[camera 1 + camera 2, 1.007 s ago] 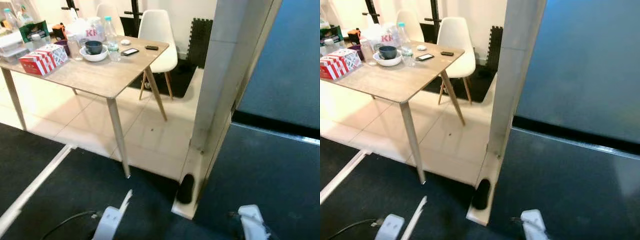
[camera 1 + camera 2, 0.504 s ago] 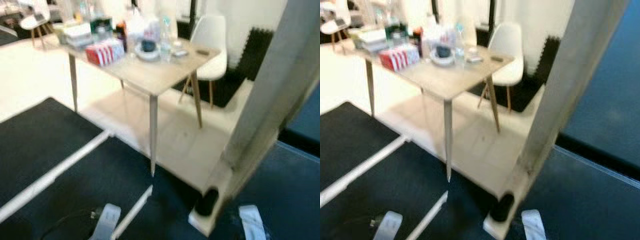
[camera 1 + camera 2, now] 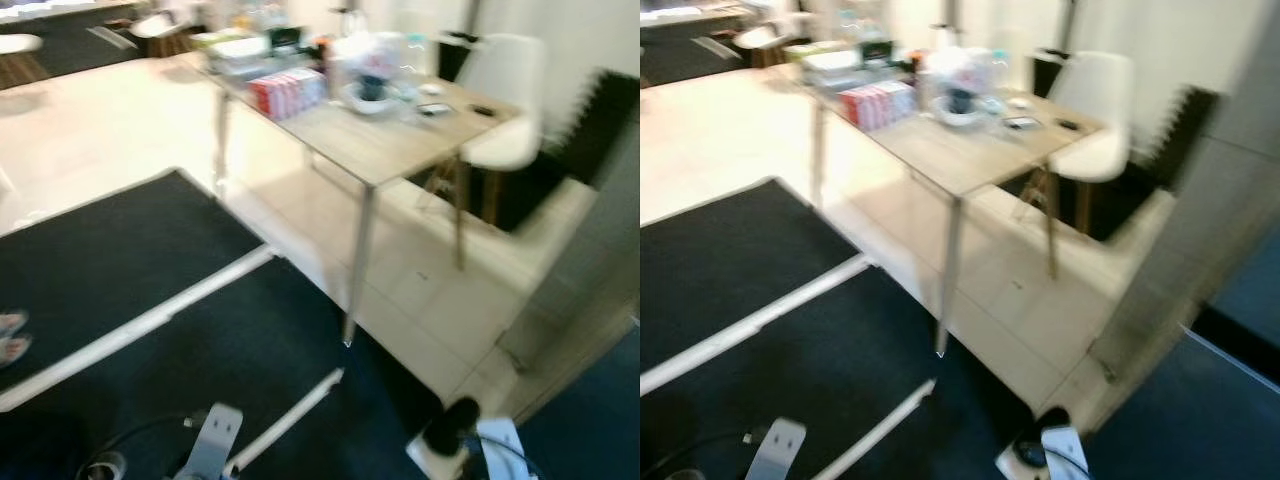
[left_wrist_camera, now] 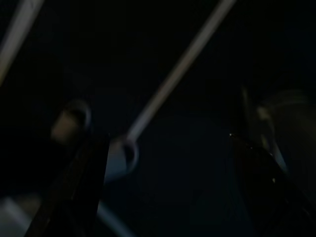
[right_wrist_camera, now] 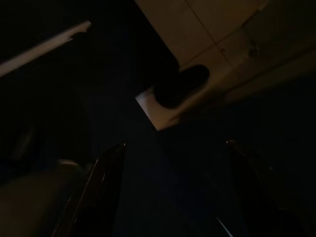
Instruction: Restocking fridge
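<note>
Both arms move above the dark mat (image 3: 150,270). The left tool (image 4: 168,197) and right tool (image 5: 170,197) each show fingers spread wide, holding nothing. Judged step: transit, nothing picked yet. Beyond the mat, on pale tile, stands the tabletop (image 3: 400,140), carrying a red-and-white box (image 3: 288,92), long axis pointing away from the tabletop's near edge, a bowl (image 3: 368,98) and blurred bottles. A white chair (image 3: 505,100) stands behind. No fridge is visible; the next move calls for approaching the tabletop squarely.
</note>
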Controlling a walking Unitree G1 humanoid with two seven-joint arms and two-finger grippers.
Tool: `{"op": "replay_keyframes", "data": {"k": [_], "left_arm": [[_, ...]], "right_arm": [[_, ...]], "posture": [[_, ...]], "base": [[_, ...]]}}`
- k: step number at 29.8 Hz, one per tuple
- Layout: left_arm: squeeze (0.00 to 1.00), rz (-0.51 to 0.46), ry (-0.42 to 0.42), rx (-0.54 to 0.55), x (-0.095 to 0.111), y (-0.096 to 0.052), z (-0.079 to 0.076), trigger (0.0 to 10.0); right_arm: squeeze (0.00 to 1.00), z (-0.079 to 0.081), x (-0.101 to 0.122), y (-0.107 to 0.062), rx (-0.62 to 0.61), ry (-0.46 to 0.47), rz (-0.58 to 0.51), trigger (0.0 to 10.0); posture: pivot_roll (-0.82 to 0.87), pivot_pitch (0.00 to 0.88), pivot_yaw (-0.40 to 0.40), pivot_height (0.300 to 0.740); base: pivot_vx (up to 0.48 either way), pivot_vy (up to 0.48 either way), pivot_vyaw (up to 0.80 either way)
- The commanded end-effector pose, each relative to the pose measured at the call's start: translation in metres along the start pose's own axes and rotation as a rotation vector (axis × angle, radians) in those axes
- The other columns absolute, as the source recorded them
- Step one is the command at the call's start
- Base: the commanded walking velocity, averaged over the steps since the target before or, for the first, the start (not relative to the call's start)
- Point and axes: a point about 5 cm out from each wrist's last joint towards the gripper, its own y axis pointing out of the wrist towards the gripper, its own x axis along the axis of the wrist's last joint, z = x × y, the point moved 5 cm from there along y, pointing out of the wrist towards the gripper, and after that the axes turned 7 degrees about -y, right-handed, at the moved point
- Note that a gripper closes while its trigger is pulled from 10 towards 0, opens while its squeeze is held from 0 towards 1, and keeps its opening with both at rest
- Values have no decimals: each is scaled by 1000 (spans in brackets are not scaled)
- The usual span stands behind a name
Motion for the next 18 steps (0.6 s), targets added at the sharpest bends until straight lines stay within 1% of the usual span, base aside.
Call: {"op": "replay_keyframes", "data": {"k": [1,18], "left_arm": [[0,-15,-3,-6,7,2,-3,10000],[0,-8,-1,-7,5,1,-3,10000]], "right_arm": [[0,-2,4,1,-5,0,-12,10000],[0,-2,4,1,-5,-2,-12,10000]], "posture": [[-48,0,-39,740],[-48,0,-40,740]], "base": [[0,0,800],[0,0,800]]}}
